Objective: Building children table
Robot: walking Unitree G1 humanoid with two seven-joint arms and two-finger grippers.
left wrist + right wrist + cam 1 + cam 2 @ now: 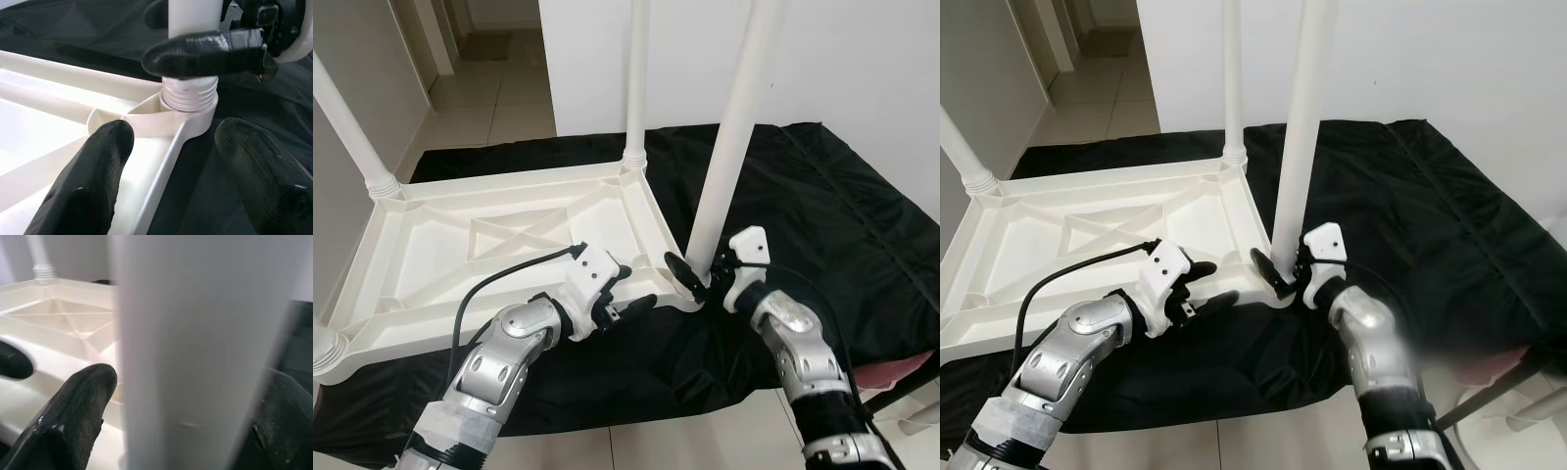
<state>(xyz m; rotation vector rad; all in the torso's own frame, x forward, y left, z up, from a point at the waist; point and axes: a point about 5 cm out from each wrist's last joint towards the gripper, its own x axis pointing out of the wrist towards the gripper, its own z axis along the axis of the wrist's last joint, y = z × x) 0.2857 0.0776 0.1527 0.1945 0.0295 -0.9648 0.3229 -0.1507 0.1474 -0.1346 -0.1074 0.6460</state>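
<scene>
Currently my right pincer (700, 277) is clamped on the white plastic tube leg (729, 157), standing in the near corner socket of the upturned white plastic tabletop (499, 240) on the black sheet (822, 206). My left pincer (631, 289) gapes wide beside that corner, holding nothing.

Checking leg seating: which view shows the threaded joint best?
Left wrist view: the leg's threads sit in the corner socket, right gripper clamped above. Head views show the joint small, partly hidden. Right wrist view shows leg shaft.

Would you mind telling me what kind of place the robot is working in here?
Probably a home: pale tiled floor, a white wall, and a corridor leading off behind the upturned children's table.
</scene>
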